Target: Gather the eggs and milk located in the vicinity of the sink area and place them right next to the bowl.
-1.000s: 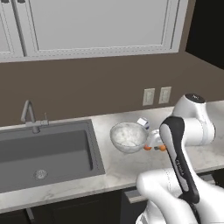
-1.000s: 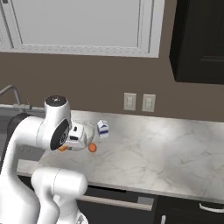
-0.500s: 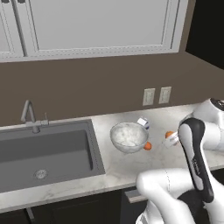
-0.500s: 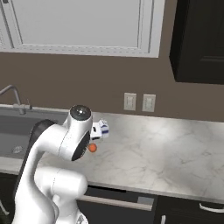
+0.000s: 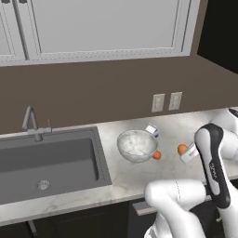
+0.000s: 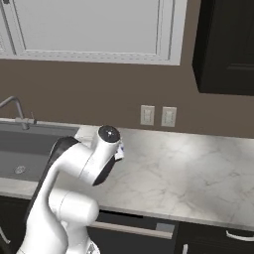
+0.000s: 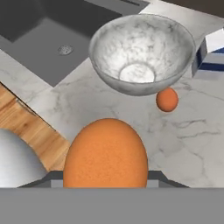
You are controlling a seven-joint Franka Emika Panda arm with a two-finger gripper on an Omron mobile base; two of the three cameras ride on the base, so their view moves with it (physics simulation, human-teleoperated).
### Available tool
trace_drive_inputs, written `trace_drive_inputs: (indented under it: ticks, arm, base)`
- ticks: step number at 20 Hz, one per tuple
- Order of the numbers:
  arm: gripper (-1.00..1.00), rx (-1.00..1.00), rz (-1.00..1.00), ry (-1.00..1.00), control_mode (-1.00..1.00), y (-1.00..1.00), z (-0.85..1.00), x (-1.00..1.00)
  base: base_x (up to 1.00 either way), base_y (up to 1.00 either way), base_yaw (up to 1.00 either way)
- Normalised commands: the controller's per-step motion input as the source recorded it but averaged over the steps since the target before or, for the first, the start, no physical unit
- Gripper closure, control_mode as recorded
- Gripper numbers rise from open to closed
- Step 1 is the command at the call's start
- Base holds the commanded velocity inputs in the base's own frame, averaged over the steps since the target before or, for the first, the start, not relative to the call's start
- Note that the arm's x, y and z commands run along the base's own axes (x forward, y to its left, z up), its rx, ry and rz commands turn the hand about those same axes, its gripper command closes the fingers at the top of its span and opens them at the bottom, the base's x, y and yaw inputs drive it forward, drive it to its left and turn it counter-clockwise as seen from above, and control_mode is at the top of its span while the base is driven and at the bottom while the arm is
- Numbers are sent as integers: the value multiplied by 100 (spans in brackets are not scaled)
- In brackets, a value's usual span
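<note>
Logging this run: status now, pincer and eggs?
Pincer shut on egg. Second egg beside bowl. Milk behind bowl. Path clear.

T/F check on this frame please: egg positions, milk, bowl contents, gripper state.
1. The gripper is shut on an egg. True.
2. The second egg lies inside the bowl. False: it lies on the counter just beside the bowl, on the side away from the sink.
3. The milk stands on the counter by the bowl, toward the wall. True.
4. The bowl holds an egg. False: the hand view shows it empty.
5. The milk sits in the sink. False: the basin holds nothing but its drain.
</note>
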Motion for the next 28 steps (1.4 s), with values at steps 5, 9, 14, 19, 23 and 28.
trace_drive_inputs:
  ticks: [5, 9, 14, 19, 23, 28]
  arm:
    - [100, -1, 15, 59, -100, 0, -3, 27]
    - [100, 0, 10, 27, -100, 0, -9, 13]
    - [100, 0, 12, -1, -100, 0, -39, 0]
    - [100, 0, 10, -11, -100, 0, -57, 0]
    - [100, 2, 6, -18, -100, 0, -22, 0]
    - [100, 8, 0, -15, -100, 0, 0, 1]
  base:
    - [0, 0, 0]
    - [0, 0, 0]
    - [0, 0, 0]
    - [0, 0, 0]
    - [0, 0, 0]
    - [0, 0, 0]
